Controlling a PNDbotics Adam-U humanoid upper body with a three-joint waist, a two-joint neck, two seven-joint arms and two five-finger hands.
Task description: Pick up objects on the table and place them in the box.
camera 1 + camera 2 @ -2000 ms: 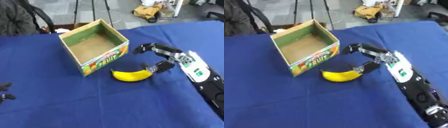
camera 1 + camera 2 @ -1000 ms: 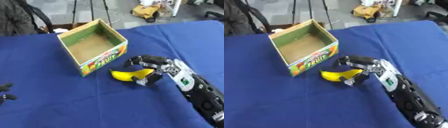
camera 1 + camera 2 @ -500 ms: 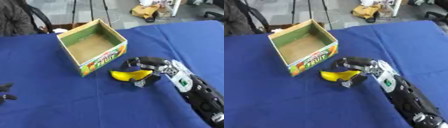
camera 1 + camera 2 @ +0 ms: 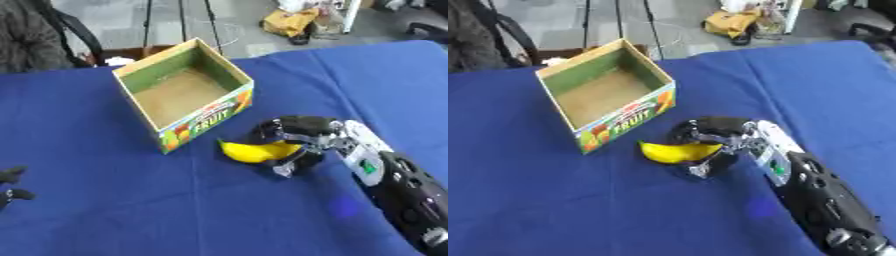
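Blue tablecloth [image 4: 105, 210] across nearly the whole frame, reaching from the bottom edge up to a grey floor strip along the top. Open cardboard box [image 4: 234, 94] in the upper middle, slightly left of centre, resting on the cloth; green inner walls, bare brown bottom, nothing inside; the word FRUIT and fruit pictures printed on the side facing the lower right. Right arm [image 4: 402, 187], black with a silver and white wrist, entering from the lower right corner and angling up toward the centre. Right hand [image 4: 302, 132] at the centre right of the frame, fingers curled over the right end of a yellow banana [image 4: 249, 150], thumb underneath, grasping it. Banana just below and to the right of the box's lettered side, close beside it but outside it, its left tip pointing toward the box; cannot tell whether touching the cloth or lifted. Left hand [image 4: 10, 185] only partly visible at the lower left edge as dark fingertips; cannot tell whether clenched or relaxed. Tripod legs [image 4: 179, 20] and a yellow bag [image 4: 289, 17] on the floor at the top.
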